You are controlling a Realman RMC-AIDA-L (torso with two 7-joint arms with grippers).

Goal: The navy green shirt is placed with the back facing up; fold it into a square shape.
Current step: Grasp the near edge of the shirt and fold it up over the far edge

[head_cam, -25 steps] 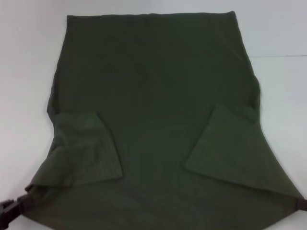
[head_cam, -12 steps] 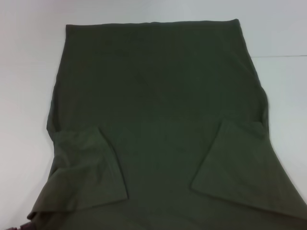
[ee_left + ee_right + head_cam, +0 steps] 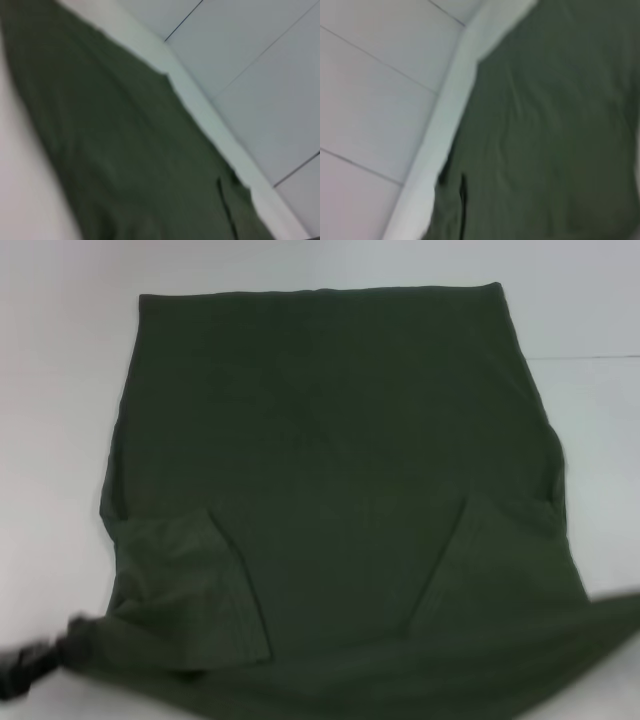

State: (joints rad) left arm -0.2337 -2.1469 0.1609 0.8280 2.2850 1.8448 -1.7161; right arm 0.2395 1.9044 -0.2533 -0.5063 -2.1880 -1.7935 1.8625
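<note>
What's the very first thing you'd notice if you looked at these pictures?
The navy green shirt grabs the eye: it lies spread over most of the white table, with both sleeves folded inward onto it near the robot. Next comes the black left end effector at the shirt's near left corner, where the cloth bunches to a point. The near right corner stretches off the edge of the head view.
</note>
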